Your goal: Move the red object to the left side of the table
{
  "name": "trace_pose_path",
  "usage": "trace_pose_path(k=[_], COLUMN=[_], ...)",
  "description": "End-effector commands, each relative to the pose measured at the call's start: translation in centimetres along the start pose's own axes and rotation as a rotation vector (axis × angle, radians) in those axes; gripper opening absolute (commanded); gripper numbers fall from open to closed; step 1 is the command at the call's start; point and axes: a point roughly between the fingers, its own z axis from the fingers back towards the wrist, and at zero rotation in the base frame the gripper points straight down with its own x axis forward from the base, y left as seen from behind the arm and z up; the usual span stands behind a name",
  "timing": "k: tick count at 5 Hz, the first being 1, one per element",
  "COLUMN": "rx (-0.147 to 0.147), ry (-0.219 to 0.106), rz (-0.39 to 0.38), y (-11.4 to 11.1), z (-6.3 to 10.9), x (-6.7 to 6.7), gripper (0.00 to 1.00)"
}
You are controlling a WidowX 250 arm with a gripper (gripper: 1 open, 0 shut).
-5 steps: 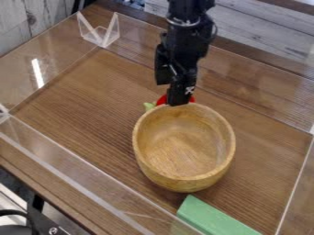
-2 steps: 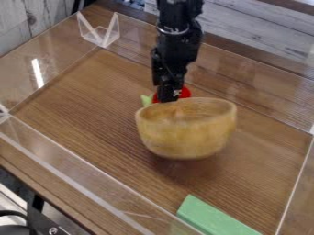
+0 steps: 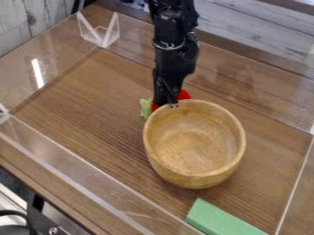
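Observation:
The red object (image 3: 183, 95) lies on the table (image 3: 86, 101) just behind the rim of the wooden bowl (image 3: 194, 143). Only a red patch of it shows to the right of the fingers, and its light-green leafy end (image 3: 146, 107) sticks out to their left. My gripper (image 3: 167, 99) points straight down onto the toy, with its black fingers closed around the toy's middle. The fingertips are low, right at the bowl's far rim. The toy still rests on the tabletop.
A flat green block (image 3: 229, 219) lies at the front right edge. Low clear acrylic walls (image 3: 73, 170) border the table, and a clear stand (image 3: 98, 29) sits at the back left. The bowl stands close in front of the gripper.
My gripper has sunk lower onto the toy and its fingers have closed. The bowl jolted, blurred in the middle frame, and now sits slightly further to the right.

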Motion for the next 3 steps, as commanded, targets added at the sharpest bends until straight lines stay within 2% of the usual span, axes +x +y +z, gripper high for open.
trace_pose_path(k=[1,3], rx=[0.037,0.045], ry=[-0.049,-0.076], rz=[0.0,0.003], y=[0.9,2.2], z=[1.6,1.8], x=[0.6,0.9], gripper=[0.0,0.0])
